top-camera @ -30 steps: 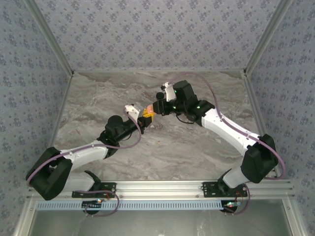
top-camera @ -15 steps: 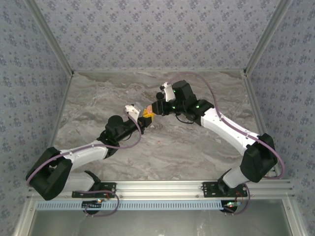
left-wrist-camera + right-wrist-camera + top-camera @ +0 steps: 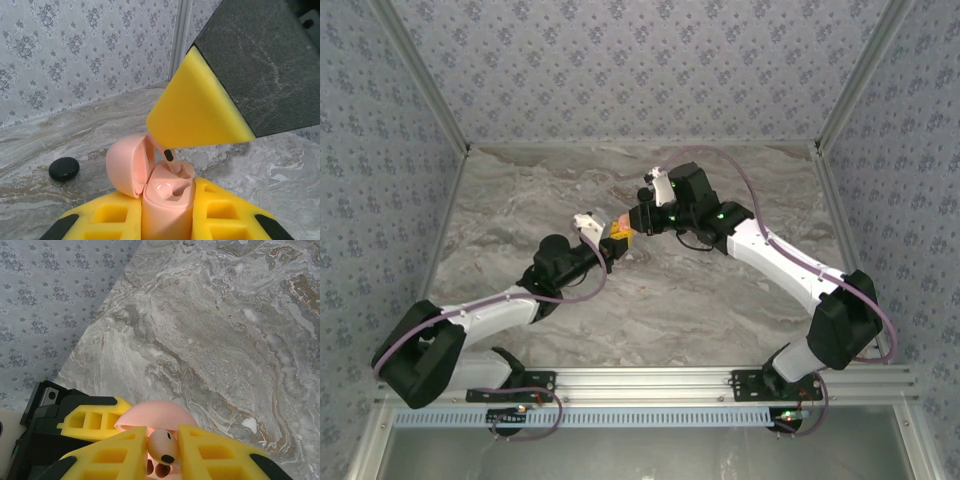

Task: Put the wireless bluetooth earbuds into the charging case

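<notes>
A black oval puck (image 3: 64,169) lies on the grey marble desk (image 3: 225,340) at left, apart from the left tool (image 3: 169,210). That tool is clamped on the body of a round salmon-pink charging case (image 3: 159,192), upright with its lid hinged open. From the right, the right tool (image 3: 163,452) pinches a small pink, black-tipped earbud (image 3: 161,444), stem down at the case's inner tray.

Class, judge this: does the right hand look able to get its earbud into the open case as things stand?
Probably yes. The left hand holds the case upright with its lid swung back, and the right hand has the earbud right at the case's opening with nothing between.
</notes>
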